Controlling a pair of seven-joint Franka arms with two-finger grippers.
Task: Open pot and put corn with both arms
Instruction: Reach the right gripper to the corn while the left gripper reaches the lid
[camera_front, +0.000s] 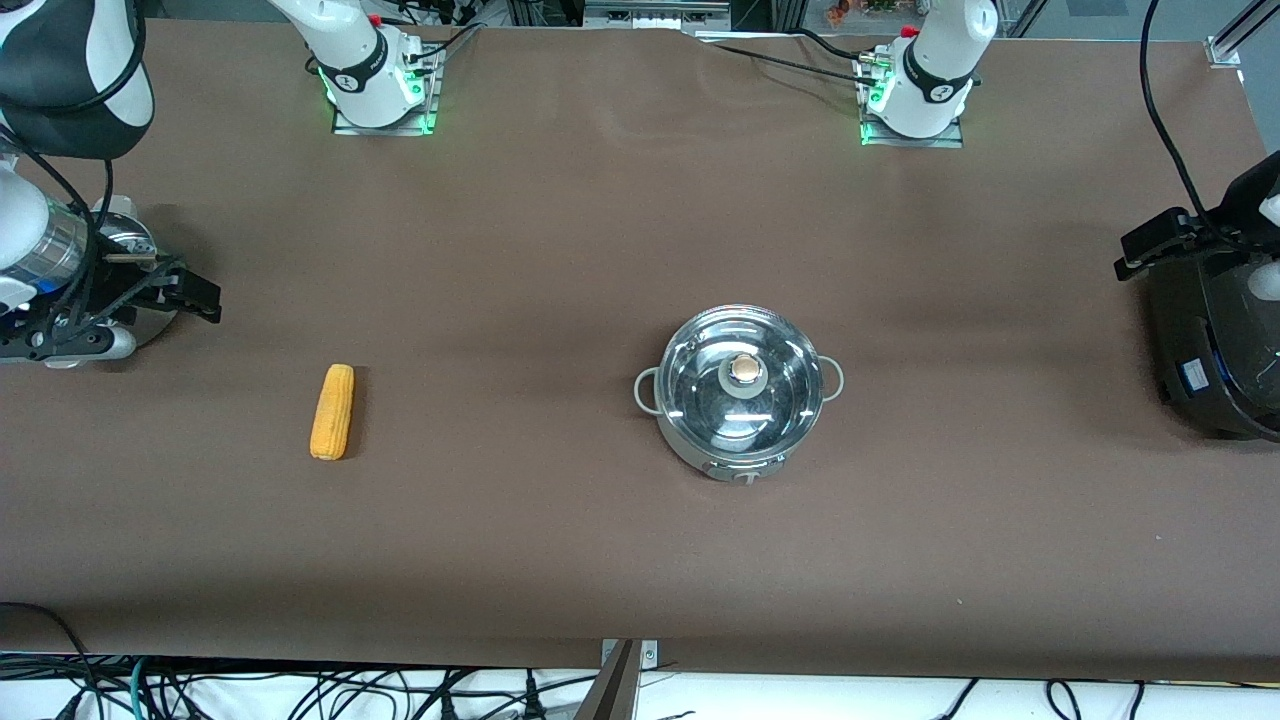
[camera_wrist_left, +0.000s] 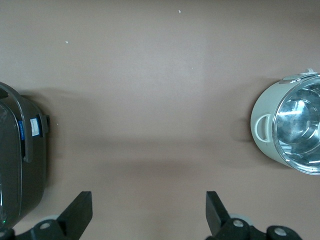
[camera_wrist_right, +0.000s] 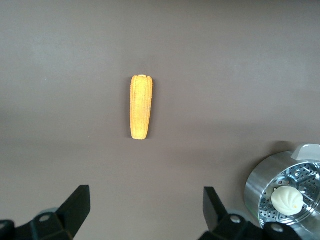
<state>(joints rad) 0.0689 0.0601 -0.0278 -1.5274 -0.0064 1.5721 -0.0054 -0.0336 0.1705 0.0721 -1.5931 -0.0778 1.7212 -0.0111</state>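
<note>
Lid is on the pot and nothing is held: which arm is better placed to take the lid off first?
Probably the left. Its open end effector hangs at the left arm's end of the table, with the pot in its wrist view; the lid's knob is exposed. The right end effector, also open, is over the corn.

The front view looks down from high across the brown bench (camera_front: 560, 560), facing both arm bases along its top edge; it takes in the whole bench. The left wrist view looks straight down, closer to the bench, with the open fingers (camera_wrist_left: 80, 212) of the left pincer (camera_wrist_left: 149, 212) at its edge; it shares with the front view the round shiny steel pot with grey loop handles (camera_wrist_left: 292, 127) (camera_front: 740, 395). The right wrist view also looks straight down from close; it shares the yellow-orange corn cob (camera_wrist_right: 140, 107) (camera_front: 332, 411) with the front view.
</note>
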